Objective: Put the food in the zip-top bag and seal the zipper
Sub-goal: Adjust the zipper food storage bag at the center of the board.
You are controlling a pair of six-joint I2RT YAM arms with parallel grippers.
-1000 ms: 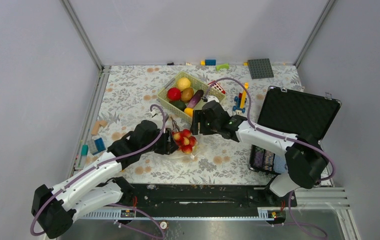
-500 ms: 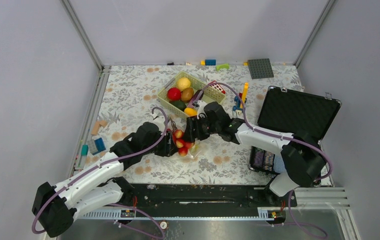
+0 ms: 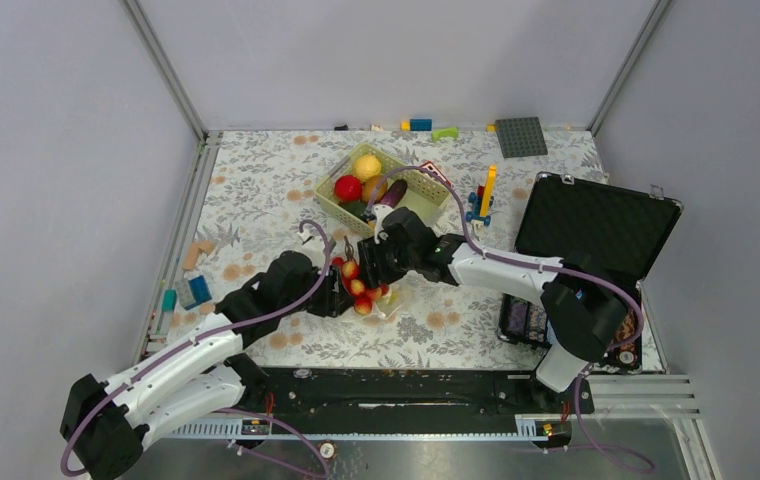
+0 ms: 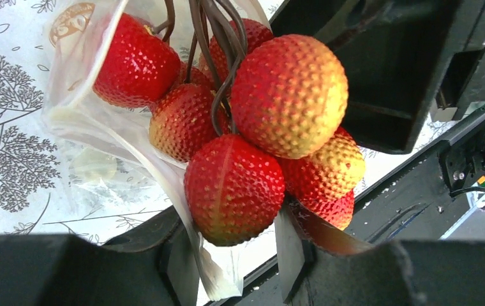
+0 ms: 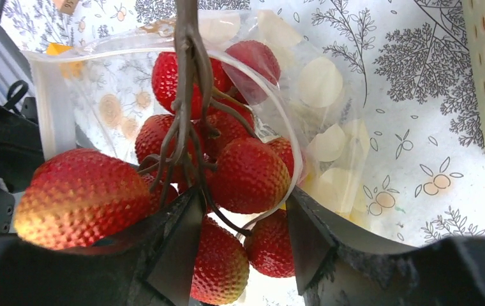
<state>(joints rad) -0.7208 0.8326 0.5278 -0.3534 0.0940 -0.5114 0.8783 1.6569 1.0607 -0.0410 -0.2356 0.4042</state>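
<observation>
Food update: the bunch of red bumpy berries (image 3: 359, 285) is seen about halfway through the mouth of the clear bag (image 5: 329, 153), which is laid on the table (image 3: 256, 200) on the near side of the green basket (image 3: 426, 198).

Compared with a second ago, the right fingers (image 3: 378, 266) have been swung in toward the left fingers (image 3: 340, 293). The bunch has been nudged along with them, deeper into the bag, so progress is being made, basically.

In the right wrist view a few berries are already tucked behind the plastic, while one big yellowish berry (image 5: 80, 197) is left outside the rim.

Both sets of fingers are held a bit apart. The right ones are set either side of the lower berries, and the left ones have the bag's film running down between them. Whether anything is actually being squeezed can't be told, tbh.

The rest of the fruit (image 3: 367, 165) is left in the basket and the zipper (image 5: 294, 150) is wide open, so sealing is probably a long way off.
</observation>
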